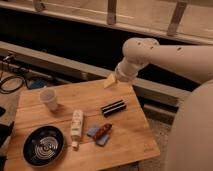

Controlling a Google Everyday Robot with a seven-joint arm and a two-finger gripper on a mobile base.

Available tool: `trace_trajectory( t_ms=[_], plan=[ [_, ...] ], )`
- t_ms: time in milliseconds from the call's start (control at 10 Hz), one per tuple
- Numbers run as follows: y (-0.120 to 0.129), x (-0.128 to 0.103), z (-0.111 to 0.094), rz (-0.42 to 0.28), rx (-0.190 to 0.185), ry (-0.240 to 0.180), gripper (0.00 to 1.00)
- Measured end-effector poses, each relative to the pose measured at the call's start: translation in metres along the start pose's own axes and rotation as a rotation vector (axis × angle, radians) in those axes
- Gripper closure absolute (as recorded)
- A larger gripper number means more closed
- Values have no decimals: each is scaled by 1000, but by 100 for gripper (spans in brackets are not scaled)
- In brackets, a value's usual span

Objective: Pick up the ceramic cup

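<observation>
White robot arm with its gripper (111, 80) over the far edge of the light wooden worktop (132, 137); jaws wide, holding nothing.
The small plain whitish ceramic cup (48, 98) stands upright near the worktop's left far corner, well apart from the gripper. Nearer the camera on the left sits a dark round bowl (43, 146). A white tube-like bottle (76, 125) lies beside the bowl, a blue and brown packet (100, 133) to its right, and a black oblong bar (113, 107) lies near the centre. Dark cables (12, 82) lie on the floor at far left.
</observation>
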Motion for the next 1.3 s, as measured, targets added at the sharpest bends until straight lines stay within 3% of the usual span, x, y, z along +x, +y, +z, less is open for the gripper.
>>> trace_trajectory(
  t_ms=[700, 1300],
  plan=[
    [29, -18, 6, -28, 7, 2, 21],
    [74, -43, 14, -85, 3, 1, 21]
  ],
)
